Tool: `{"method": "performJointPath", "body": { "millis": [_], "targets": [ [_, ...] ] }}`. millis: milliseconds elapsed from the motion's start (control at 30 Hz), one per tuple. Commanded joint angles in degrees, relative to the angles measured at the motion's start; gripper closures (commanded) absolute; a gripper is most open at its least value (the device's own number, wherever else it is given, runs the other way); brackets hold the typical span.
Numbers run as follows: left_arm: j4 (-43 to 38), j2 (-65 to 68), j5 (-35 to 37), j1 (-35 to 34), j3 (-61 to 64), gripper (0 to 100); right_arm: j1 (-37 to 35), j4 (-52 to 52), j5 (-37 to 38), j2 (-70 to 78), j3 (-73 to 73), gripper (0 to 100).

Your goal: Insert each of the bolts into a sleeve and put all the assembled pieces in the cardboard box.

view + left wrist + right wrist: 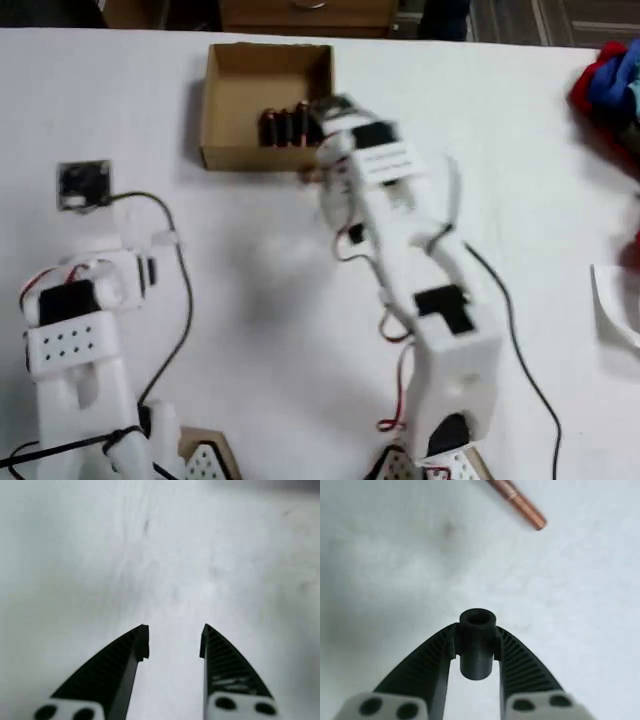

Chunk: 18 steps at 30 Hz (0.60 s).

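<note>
Right wrist view shows the right claw (476,642) pinching a black sleeve (478,647) above the white bench (395,555); a copper bolt (517,502) lies apart. The left claw (174,642) is spread over the bench. The cardboard box (245,85) holds dark pieces (285,127).

Black sleeve (477,645) upright in the right pincer (476,639); copper bolt (517,502) flat on the counter (395,555); cardboard box (240,80) holds dark pieces (285,127).

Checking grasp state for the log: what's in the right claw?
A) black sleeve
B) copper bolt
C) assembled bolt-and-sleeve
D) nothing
A: the right claw is shut on the black sleeve, whose bore looks empty; the copper bolt lies apart on the table.
</note>
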Motion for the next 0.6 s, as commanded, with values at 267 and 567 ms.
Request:
{"method": "performJointPath", "body": {
  "millis": [267,567],
  "targets": [
    [-16.4,14.7,19.2,23.1,-9.5,82,20.1,1.2,2.7,-21.3,8.4,97.8],
    [-1.1,49.1,27.8,31.6,-44.3,82,26.2,1.4,2.7,-25.0,12.3,97.8]
  ]
}}
